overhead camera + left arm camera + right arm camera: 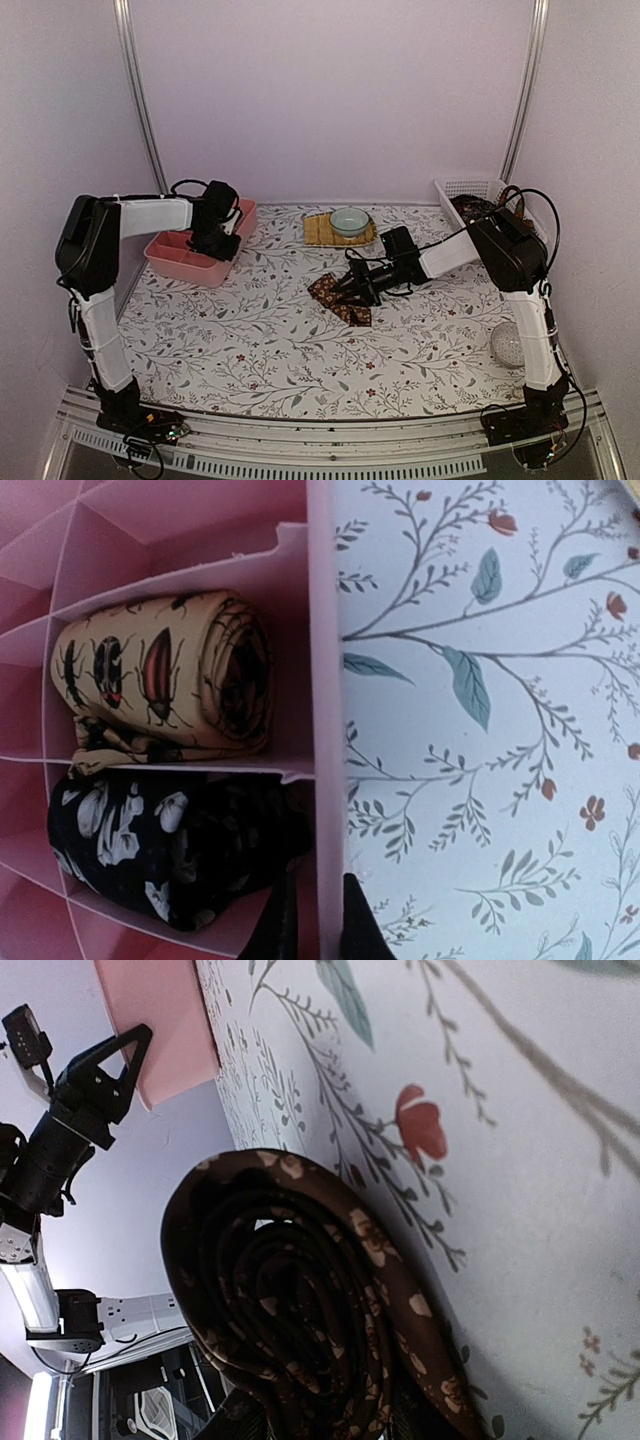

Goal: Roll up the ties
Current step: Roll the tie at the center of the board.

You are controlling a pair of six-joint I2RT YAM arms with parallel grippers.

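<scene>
Top external: the right gripper (352, 285) is reaching to table centre and grasping the brown tie (340, 300), partly coiled, with some fabric lying flat on the flowered cloth (250, 340) beside the jaws. The right wrist view is showing the coil on edge, its turns slack and an open eye at the middle.

The pink tray (190, 258) is sitting at 10 o'clock with the left gripper (312, 930) hanging over its 3 o'clock wall. Its fingers are drawn close with the wall showing between them; whether they are pinching it I cannot tell. A beetle-print roll (165, 675) and a black floral roll (170, 850) are resting in adjoining compartments. A white basket (465, 183) is standing at 2 o'clock.

Risks, as I judge them:
- The slack coil is likely to spring open if the grip eases.
- The flat fabric may drag on the cloth and unwind the coil during a lift.
- If the left fingers are nipping the wall, rising would tilt the tray and spill both rolls.
</scene>
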